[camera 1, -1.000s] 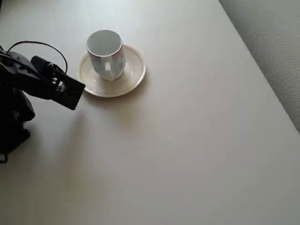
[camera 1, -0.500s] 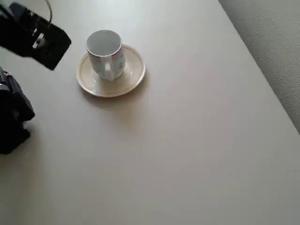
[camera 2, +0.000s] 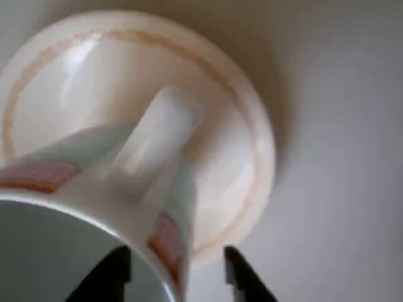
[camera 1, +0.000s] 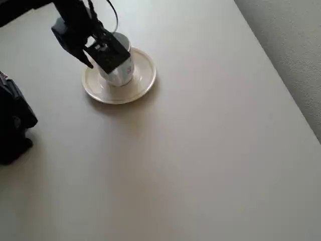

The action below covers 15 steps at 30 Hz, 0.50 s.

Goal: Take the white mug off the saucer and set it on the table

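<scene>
The white mug (camera 1: 123, 74) stands upright on the saucer (camera 1: 143, 80) at the back left of the table (camera 1: 200, 150). My black gripper (camera 1: 107, 54) hangs right above the mug and covers most of its mouth. In the wrist view the mug (camera 2: 94, 163) is very close, its handle pointing away over the saucer (camera 2: 233, 126). My gripper (camera 2: 176, 272) is open: one dark fingertip sits inside the mug's mouth, the other outside its wall, with the rim near the handle between them. I cannot tell whether either fingertip touches the wall.
The arm's black base (camera 1: 14, 128) stands at the table's left edge. Grey textured floor (camera 1: 291, 40) lies beyond the table's right edge. Bare tabletop stretches in front of and to the right of the saucer.
The arm swung from the far left over to the mug and came down on it, with the open fingers now on either side of the rim. Mug and saucer have not moved.
</scene>
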Tool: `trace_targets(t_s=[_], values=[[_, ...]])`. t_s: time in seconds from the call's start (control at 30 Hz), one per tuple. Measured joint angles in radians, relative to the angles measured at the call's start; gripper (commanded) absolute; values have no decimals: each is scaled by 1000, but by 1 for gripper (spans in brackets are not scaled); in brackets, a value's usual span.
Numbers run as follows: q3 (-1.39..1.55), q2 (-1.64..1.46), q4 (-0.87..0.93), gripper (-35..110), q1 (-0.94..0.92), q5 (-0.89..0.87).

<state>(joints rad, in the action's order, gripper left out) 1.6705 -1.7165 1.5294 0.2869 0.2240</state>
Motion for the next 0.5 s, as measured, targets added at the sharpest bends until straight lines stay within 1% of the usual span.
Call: trace_targets(t_s=[0.2,0.3,0.5], values=[[69,127,-133,6,3,0],[71,176,-183,-2,2,-8],[72,190,-225,-2,3,-34]])
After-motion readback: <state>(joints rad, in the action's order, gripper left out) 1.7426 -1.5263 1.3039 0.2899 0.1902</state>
